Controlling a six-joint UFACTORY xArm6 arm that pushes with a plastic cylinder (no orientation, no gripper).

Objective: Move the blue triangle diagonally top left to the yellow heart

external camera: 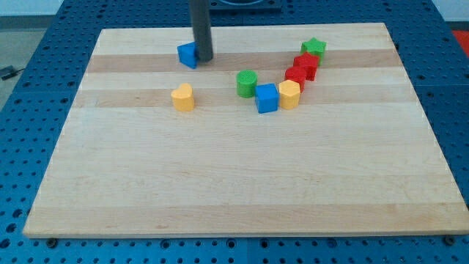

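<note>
1. Nearest the view's bottom, the wooden board (242, 198) lies bare, a wide stretch with nothing on it.
2. Farther up, left of centre, sits the yellow heart (182, 97), well apart from every other block; it is the landmark my task is measured against.
3. At about the same depth toward the view's right, a cluster runs diagonally: the green cylinder (247, 83), then the blue cube (267, 97) touching the yellow hexagonal block (289, 94).
4. Behind those, two red blocks (302, 69) press together, their shapes hard to make out, and the green star (314, 48) caps the line at the far right.
5. Farthest back, near the view's top, the blue triangle (188, 54) sits up and slightly right of the heart, well apart from it.
6. My tip (204, 59) touches that triangle's right side, or very nearly. I judge this placement suits a push toward the view's left, carrying the triangle to a spot up-left of the heart.
7. My rod stands upright, its upper part cut off by the view's top edge. I carry no claw, so there is nothing to be wide, narrow or holding; I only push.
</note>
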